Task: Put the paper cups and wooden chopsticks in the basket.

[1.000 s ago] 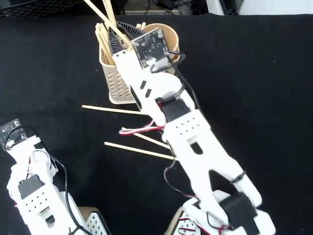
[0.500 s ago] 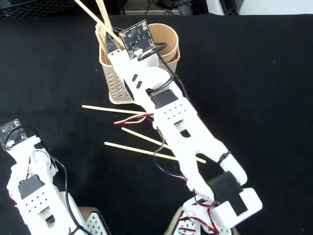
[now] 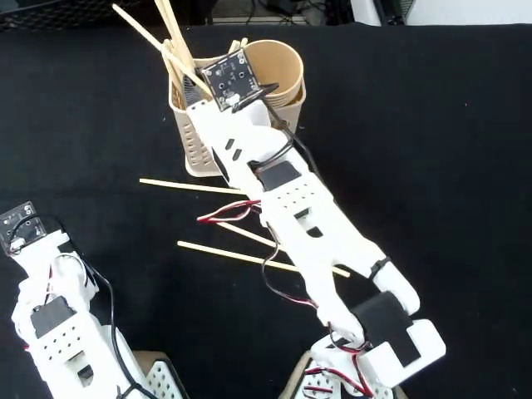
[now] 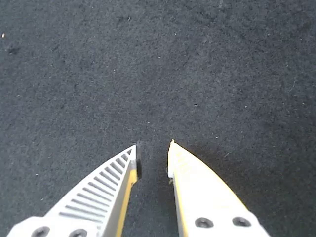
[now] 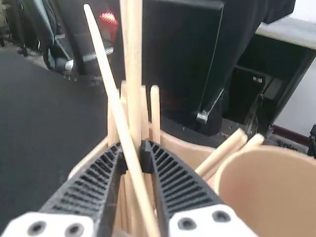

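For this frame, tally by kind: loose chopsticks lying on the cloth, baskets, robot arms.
Loose chopsticks on the cloth: 3
Basket: 1
Robot arms: 2
Total: 6

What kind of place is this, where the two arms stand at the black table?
Probably an office or lab workroom: white robot arms stand at a black cloth-covered table, with office chairs and a desk in the room behind it.

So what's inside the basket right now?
Paper cups and upright wooden chopsticks; the right tool is shut on some at the basket mouth. The arm hides the floor.
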You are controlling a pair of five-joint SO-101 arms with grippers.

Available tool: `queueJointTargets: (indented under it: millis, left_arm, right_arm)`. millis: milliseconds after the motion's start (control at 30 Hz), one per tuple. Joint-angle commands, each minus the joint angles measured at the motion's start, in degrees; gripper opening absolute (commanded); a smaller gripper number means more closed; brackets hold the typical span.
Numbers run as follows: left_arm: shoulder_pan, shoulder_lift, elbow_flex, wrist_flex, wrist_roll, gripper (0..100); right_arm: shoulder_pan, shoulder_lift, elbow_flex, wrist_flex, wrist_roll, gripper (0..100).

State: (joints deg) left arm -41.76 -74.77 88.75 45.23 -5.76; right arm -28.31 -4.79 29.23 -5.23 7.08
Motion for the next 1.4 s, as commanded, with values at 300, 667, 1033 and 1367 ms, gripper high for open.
queueJointTargets:
  millis: [300, 667, 1033, 1367]
  left_arm:
    - [0.7, -0.6, -0.6, -1.0, 0.1, 12]
    - [0.7, -0.6, -0.6, -1.1, 0.1, 12]
    - [0.7, -0.6, -0.6, -1.1, 0.1, 12]
    - [0.7, -0.6, -0.6, -1.1, 0.1, 12]
  right_arm:
    - [1.0, -0.7, 0.0, 2.5, -0.4, 9.3]
    - [0.7, -8.7, 0.0, 2.8, -0.4, 1.3]
    - [-1.3, -14.5, -0.3, 20.7, -0.4, 1.5]
    - [-2.0, -15.6, -0.5, 31.0, -0.4, 1.6]
